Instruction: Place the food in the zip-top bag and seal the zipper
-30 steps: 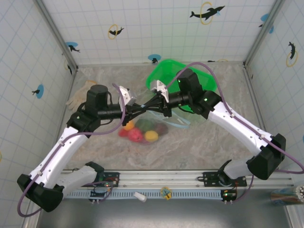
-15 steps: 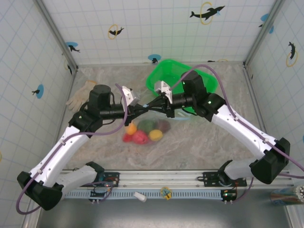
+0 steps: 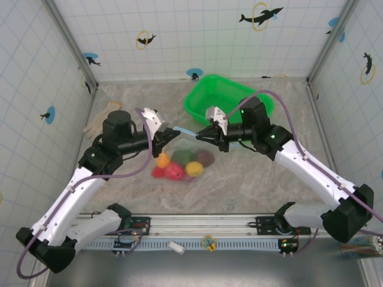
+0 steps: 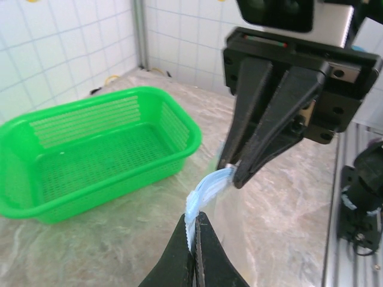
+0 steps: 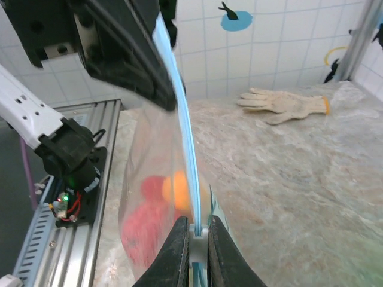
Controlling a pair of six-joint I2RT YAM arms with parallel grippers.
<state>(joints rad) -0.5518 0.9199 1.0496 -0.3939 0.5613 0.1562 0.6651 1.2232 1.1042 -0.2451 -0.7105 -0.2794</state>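
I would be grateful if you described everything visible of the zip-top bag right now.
The zip-top bag is clear, floppy plastic, hanging from its light-blue zipper, which is stretched between the left gripper and right gripper, each shut on it. The food, red, yellow, orange, green and dark pieces, lies bunched in its bottom.

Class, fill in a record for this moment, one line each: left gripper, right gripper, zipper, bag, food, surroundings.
left gripper: shut on the zipper
right gripper: shut on the zipper, facing the left gripper
zipper: blue strip stretched between the two grippers
zip-top bag: hangs below the zipper
food: red, orange, yellow, green and dark pieces inside the zip-top bag
seal: cannot tell whether it is closed
surroundings: green basket behind, white glove to the left
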